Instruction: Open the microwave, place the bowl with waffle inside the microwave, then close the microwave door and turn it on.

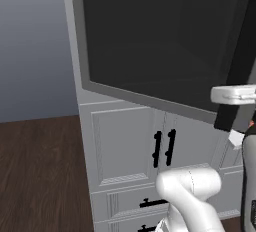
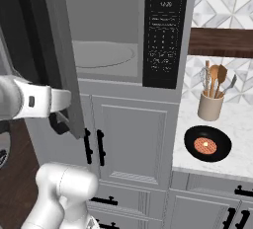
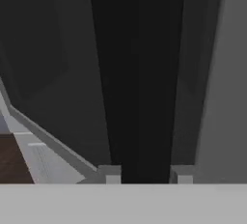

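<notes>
The microwave [image 2: 106, 20] stands open, showing its grey interior, round turntable [image 2: 101, 54] and black button panel [image 2: 165, 30]. The microwave door [image 1: 150, 41] is swung out towards me, its dark glass facing the left base view. My gripper [image 3: 146, 175] is shut on the door's black bar handle [image 3: 140, 73], one fingertip [image 3: 112, 175] pressed against each side. The white hand meets the handle [image 1: 240, 61] low down at the door's free edge [image 2: 64, 60]. The bowl with waffle [image 2: 207, 143], black with an orange-brown piece at its centre, sits on the counter to the right of the microwave.
A beige holder with wooden utensils [image 2: 211, 105] stands behind the bowl on the white counter [image 2: 234, 124]. Grey cabinet doors with short black handles [image 2: 94, 146] lie below the microwave. Dark wood floor [image 1: 40, 171] stretches to the left. A wooden shelf [image 2: 220, 43] hangs above the counter.
</notes>
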